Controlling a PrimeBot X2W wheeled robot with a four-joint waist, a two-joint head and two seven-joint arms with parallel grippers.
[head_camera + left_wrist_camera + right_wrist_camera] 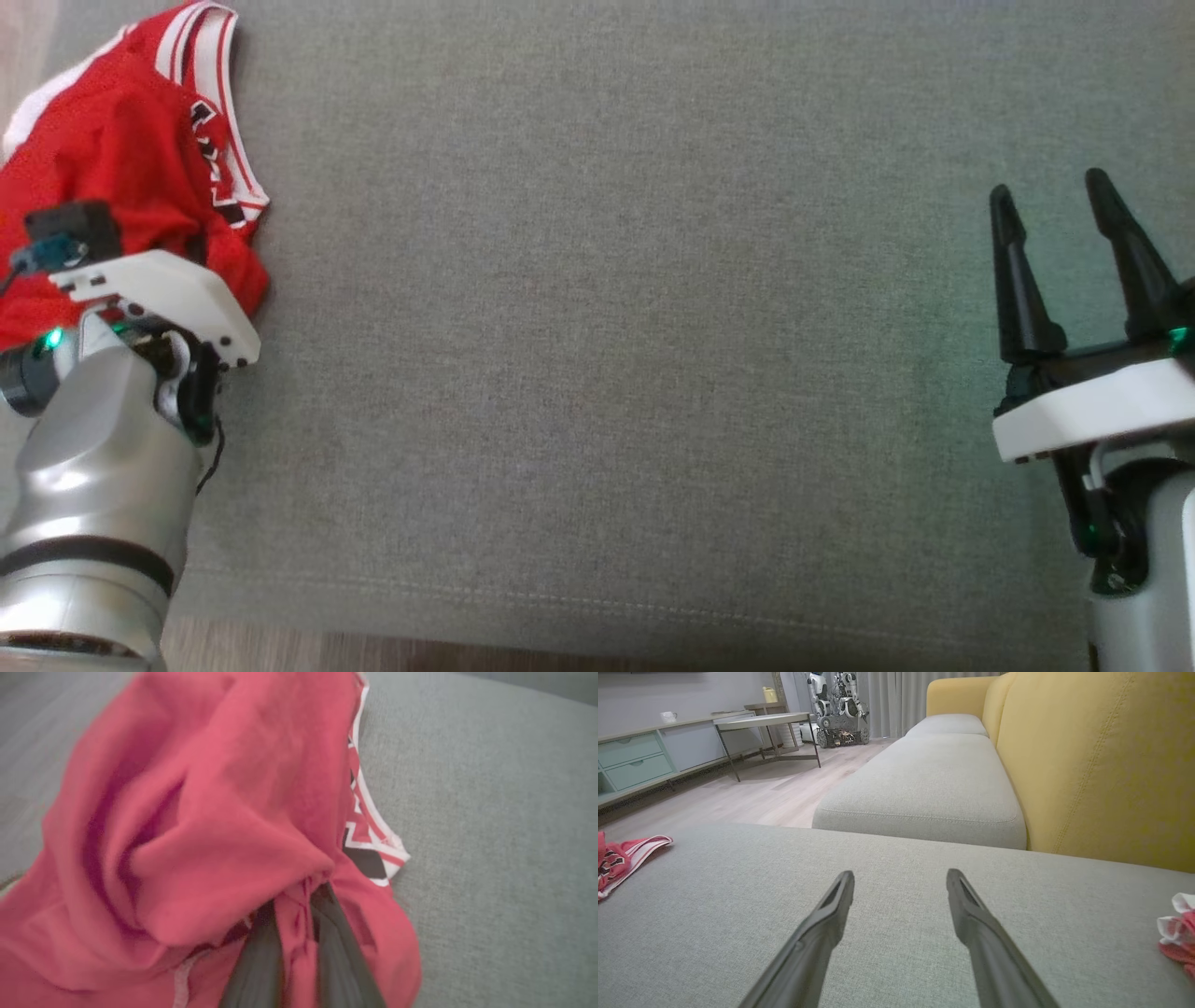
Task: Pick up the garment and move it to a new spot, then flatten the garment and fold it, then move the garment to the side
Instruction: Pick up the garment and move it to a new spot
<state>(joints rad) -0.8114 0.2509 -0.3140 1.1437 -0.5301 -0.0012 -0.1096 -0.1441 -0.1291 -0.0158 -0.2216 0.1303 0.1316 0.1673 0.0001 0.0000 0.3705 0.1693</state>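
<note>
The garment [121, 140] is a red jersey with white and black trim, bunched at the far left of the grey cushion [607, 327]. My left wrist [159, 299] hangs over its near edge and hides the fingers there. In the left wrist view my left gripper [303, 896] is shut on a fold of the red garment [210, 812], with fabric pinched between the two dark fingers [261, 956]. My right gripper [1047, 187] stands open at the right, holding nothing. The right wrist view shows that gripper [901, 875] open above bare cushion, with the garment [621, 858] far to its left.
The cushion's front seam and a strip of wooden floor [373, 653] run along the bottom. A yellow sofa back [1087, 765], a further seat cushion [924, 784], a side table [766, 721] and another robot [838, 704] show beyond. A second red and white cloth [1176, 938] lies at the right edge.
</note>
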